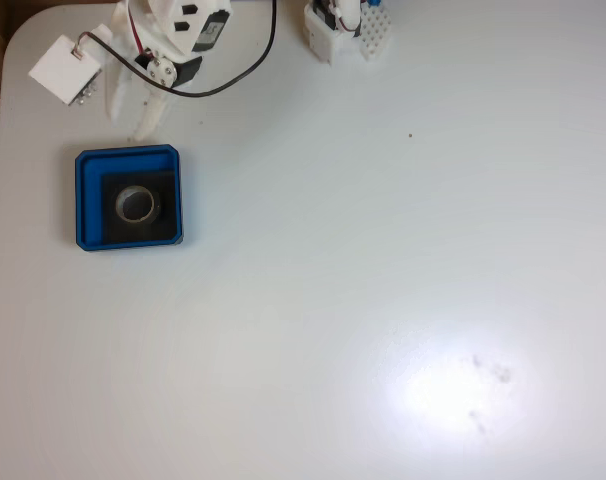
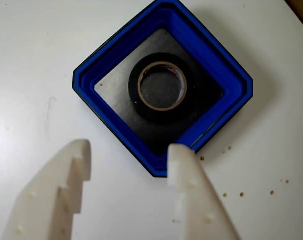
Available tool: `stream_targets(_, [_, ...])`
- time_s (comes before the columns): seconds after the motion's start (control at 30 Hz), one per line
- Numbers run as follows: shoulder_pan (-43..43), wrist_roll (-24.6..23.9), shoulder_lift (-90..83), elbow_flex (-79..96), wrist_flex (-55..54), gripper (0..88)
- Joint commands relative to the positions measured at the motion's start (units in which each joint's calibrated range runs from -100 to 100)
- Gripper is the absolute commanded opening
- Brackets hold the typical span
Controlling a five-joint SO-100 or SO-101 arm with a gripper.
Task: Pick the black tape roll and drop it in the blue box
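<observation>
The black tape roll [image 1: 137, 204] [image 2: 162, 87] lies flat on the black floor of the blue box [image 1: 87, 200] [image 2: 91, 75], pale core up. In the fixed view the box sits at the table's left, and my white gripper [image 1: 133, 118] hangs just above its upper edge. The wrist view looks down on the box, turned like a diamond, with my gripper [image 2: 130, 150] open at the bottom. Its two white fingers [image 2: 71, 175] are spread apart and hold nothing; the right finger overlaps the box's near corner.
A white card-like part [image 1: 65, 68] and a black cable [image 1: 248, 70] lie near the arm at the top left of the fixed view. A white servo block [image 1: 345, 28] stands at the top centre. Small brown crumbs [image 2: 241, 192] dot the table at the lower right of the box in the wrist view.
</observation>
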Motion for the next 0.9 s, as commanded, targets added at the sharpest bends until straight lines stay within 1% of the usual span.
stream_targets(0.0, [0.08, -0.13, -12.02, 20.87, -9.58, 14.3])
stream_targets(0.3, [-0.21, -0.13, -34.52, 63.99, -31.61, 14.3])
stream_targets(0.6, [-0.21, 0.05, -52.41, 97.96, -51.25, 14.3])
stream_targets(0.73, [-0.7, -0.04, -62.19, 110.45, -55.78, 14.3])
stream_targets(0.87, [-2.66, 0.31, -73.06, 121.23, -56.28, 14.3])
